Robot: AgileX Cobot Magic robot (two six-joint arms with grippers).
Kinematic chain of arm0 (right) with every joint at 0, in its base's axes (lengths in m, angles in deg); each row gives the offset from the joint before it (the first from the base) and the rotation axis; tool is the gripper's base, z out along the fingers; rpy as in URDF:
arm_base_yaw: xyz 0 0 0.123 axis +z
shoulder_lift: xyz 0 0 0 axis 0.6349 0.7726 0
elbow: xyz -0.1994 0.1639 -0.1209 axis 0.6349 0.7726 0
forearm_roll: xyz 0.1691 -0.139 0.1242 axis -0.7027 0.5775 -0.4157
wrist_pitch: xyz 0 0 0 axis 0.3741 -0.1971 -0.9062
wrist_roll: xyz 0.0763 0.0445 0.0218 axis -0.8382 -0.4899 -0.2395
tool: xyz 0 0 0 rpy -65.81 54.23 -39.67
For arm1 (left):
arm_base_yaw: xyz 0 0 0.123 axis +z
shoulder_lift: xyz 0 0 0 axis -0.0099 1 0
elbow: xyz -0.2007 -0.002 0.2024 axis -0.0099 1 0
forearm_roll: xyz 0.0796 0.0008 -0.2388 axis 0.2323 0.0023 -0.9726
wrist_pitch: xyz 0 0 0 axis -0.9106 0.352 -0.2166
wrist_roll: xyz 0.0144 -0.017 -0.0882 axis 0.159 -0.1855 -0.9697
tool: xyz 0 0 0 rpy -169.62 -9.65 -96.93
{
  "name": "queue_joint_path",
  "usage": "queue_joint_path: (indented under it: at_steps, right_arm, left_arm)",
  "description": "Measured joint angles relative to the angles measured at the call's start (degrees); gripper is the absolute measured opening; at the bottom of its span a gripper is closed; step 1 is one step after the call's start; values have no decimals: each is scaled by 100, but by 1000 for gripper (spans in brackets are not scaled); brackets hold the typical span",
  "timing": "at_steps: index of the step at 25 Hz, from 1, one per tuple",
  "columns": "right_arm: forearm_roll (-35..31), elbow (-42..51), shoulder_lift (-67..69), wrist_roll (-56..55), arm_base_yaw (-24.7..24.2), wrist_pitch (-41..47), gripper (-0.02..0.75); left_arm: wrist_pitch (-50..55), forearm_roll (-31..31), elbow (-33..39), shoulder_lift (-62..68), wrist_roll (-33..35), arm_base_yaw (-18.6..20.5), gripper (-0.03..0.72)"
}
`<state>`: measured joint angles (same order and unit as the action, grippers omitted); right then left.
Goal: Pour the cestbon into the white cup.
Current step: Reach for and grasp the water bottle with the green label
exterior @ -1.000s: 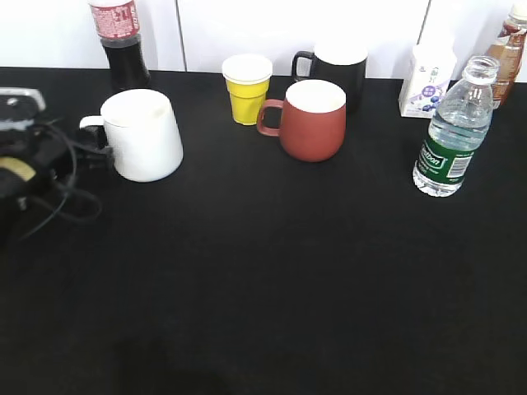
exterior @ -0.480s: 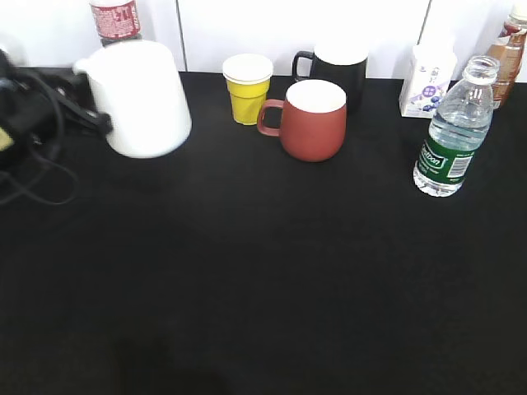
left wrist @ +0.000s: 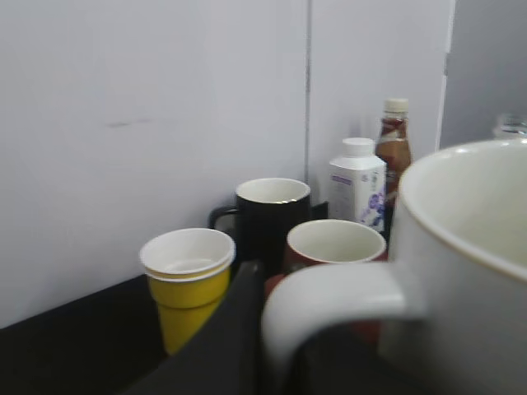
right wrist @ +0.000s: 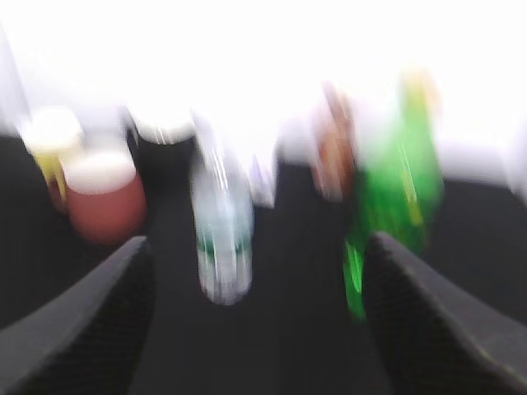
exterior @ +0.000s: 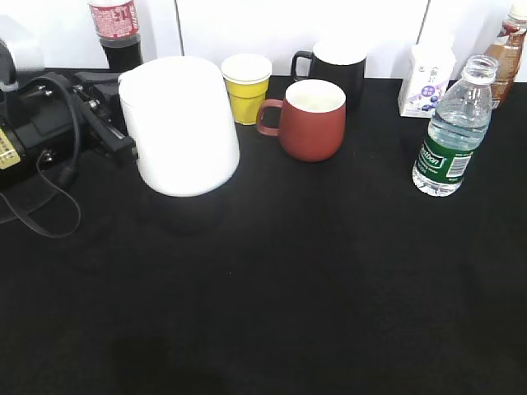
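My left gripper (exterior: 122, 136) is shut on the handle of the white cup (exterior: 181, 127) and holds it lifted above the table at the left. In the left wrist view the cup's handle (left wrist: 329, 304) and rim fill the right side, beside a dark finger. The cestbon (exterior: 453, 132), clear with a green label and no cap, stands upright at the right. It shows blurred in the right wrist view (right wrist: 221, 226), ahead of my open, empty right gripper (right wrist: 257, 313), which is out of the exterior view.
A yellow cup (exterior: 247, 86), a red-brown mug (exterior: 311, 119) and a black mug (exterior: 338, 66) stand at the back middle. A cola bottle (exterior: 115, 33) stands back left. A white carton (exterior: 426, 78) and a brown bottle (exterior: 509, 49) stand back right. A green blur (right wrist: 395, 181) shows right.
The left gripper has lifted the white cup off the table and carried it rightward and toward the camera. The cestbon has not moved.
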<state>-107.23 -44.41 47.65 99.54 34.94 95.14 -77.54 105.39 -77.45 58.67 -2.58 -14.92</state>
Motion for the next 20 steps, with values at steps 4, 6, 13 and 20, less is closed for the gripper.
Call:
queue_joint_path:
  at_steps: [4,6,13,20]
  right_arm:
    - [-1580,175,1851,1728,0,-1312,594]
    - [-2587,508,2396,2875,0,-1793,594]
    - [-3437,771,3169,3953,447,-2447,594]
    - [-3444,543,4561,3785,2263,-3991,594]
  left_arm:
    - [30,-99,0,0,0,0,38]
    - [30,-111,0,0,0,0,38]
    - [69,-129,0,0,0,0,40]
    - [126,-136,0,0,0,0,43]
